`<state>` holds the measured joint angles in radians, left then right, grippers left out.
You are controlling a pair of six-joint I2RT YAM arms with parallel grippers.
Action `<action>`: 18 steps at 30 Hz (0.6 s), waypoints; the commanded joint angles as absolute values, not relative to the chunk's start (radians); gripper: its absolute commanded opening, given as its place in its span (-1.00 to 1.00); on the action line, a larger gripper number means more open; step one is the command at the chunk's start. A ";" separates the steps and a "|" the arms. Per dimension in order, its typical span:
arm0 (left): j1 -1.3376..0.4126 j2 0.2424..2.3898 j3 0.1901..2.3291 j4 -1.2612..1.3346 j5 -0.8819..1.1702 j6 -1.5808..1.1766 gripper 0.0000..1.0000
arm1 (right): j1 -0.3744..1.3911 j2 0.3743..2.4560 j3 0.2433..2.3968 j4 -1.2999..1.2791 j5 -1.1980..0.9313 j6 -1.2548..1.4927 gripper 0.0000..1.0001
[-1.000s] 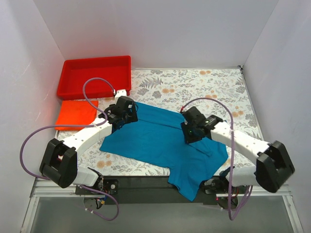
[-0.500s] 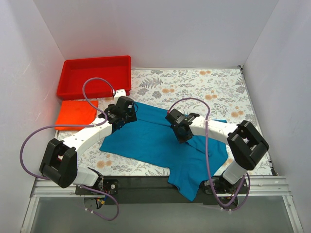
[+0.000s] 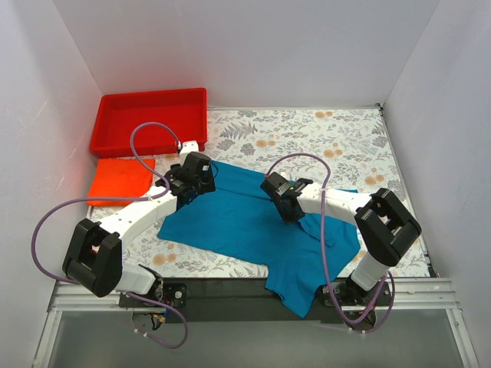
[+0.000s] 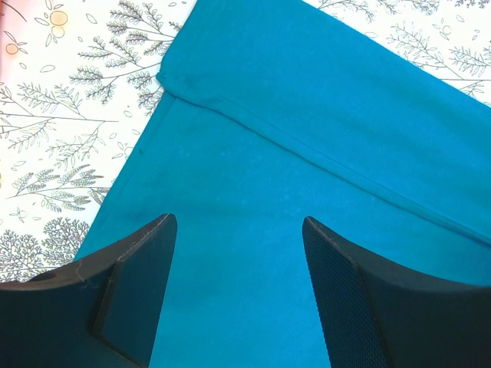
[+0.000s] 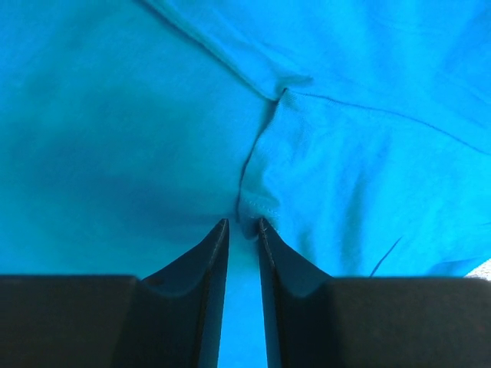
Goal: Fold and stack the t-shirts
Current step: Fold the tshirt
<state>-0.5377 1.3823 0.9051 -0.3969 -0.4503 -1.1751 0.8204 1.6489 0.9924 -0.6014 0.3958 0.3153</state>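
**Item 1, teal-blue t-shirt** [image 3: 230,218]. It is lying spread across the middle of the floral table [image 3: 322,134]. Its long axis is running on a diagonal from far left to near right, and the near-right end is drooping over the table's near edge. It is creased along its right half and not yet folded.

**Item 2, orange-red t-shirt** [image 3: 120,178]. It is sitting as a flat, compact rectangle at the left side of the table, just near of the red tray [image 3: 149,121]. It is lying apart from the teal shirt.

**Item 3, left gripper** [image 4: 236,222]. Its jaws are standing wide apart and gripping nothing. It is hovering over the far-left part of the teal shirt, with a stitched seam running across the cloth just beyond its fingertips. The shirt's left edge and bare table are showing to its left.

**Item 4, right gripper** [image 5: 242,222]. Its jaws are drawn almost together on a raised ridge of teal cloth where two creases are meeting, near the shirt's middle. It appears to be pinching that fold, though the wrist view is too close to show whether the cloth is coming off the table.

**Note on the coming move.** The bulk of the shirt is lying between the grippers and to the near side and right of the right one, along the diagonal. The right arm is the nearer to that overhanging end, and the left to the far-left corner. Any fold, in my judgement, is going to turn on drawing cloth across that axis.
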 commanded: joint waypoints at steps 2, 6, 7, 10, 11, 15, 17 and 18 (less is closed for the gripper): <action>-0.535 1.362 0.917 -0.407 -0.479 -1.166 0.31 | 0.819 1.674 1.011 -0.589 0.443 0.311 -0.50; -0.534 1.367 0.917 -0.406 -0.476 -1.166 0.31 | 0.818 1.677 1.002 -0.583 0.439 0.307 -0.65; -0.534 1.368 0.919 -0.407 -0.476 -1.166 0.31 | 0.818 1.677 1.002 -0.583 0.437 0.305 -0.75; -0.535 1.367 0.919 -0.407 -0.476 -1.164 0.31 | 0.818 1.663 1.006 -0.584 0.427 0.302 -0.97; -0.534 1.367 0.917 -0.407 -0.476 -1.163 0.31 | 0.818 1.654 1.008 -0.586 0.417 0.301 -0.97; -0.534 1.365 0.917 -0.407 -0.477 -1.163 0.31 | 0.813 1.591 1.014 -0.589 0.327 0.311 -0.97; -0.535 1.365 0.917 -0.405 -0.474 -1.163 0.31 | 0.802 1.549 1.012 -0.588 0.273 0.314 -0.97; -0.535 1.367 0.919 -0.405 -0.472 -1.161 0.31 | 0.787 1.524 1.009 -0.589 0.253 0.324 -0.97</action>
